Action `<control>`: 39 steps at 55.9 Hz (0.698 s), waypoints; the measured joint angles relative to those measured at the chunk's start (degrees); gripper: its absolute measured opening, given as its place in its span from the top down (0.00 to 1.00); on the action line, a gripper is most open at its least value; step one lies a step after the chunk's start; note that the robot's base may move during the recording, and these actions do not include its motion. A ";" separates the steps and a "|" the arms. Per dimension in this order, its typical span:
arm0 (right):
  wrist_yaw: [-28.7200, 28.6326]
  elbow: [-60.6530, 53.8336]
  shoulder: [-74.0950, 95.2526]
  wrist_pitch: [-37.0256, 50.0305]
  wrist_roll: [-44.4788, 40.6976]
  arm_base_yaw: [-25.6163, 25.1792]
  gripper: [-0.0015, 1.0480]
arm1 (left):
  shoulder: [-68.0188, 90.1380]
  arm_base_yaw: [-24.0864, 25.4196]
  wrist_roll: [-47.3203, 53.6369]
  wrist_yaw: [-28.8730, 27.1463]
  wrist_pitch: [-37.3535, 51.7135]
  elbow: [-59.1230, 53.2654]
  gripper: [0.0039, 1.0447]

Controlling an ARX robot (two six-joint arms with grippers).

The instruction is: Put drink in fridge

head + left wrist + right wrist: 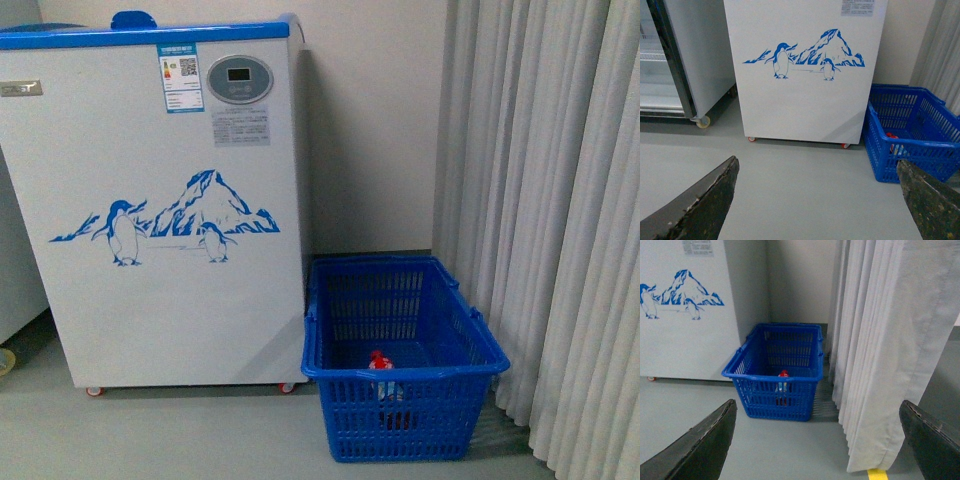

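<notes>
Left pincer [816, 161] and right pincer [817, 402] gape apart; drink [380, 360] lies on its side, cap toward the back, in basket [440, 372].

Grey floor [180, 430]; plain off-white wall [370, 130]. Pale pleated curtain [540, 200] at right. Grey cabinet on castors [700, 55] at left.

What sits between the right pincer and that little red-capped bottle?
Right wrist view: from the open right pincer, bare grey floor, then the slotted near wall of the blue basket. The bottle sits inside it.
</notes>
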 joint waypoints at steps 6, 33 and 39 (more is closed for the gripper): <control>0.00 0.00 0.00 0.00 0.00 0.00 0.07 | 0.00 0.00 0.00 0.00 0.00 0.00 0.08; -0.02 0.00 0.00 0.00 0.00 0.00 0.07 | 0.00 0.00 0.00 0.00 0.00 0.00 0.08; -0.02 0.00 0.00 0.00 0.00 0.00 0.07 | 0.00 0.00 0.00 0.00 0.00 0.00 0.08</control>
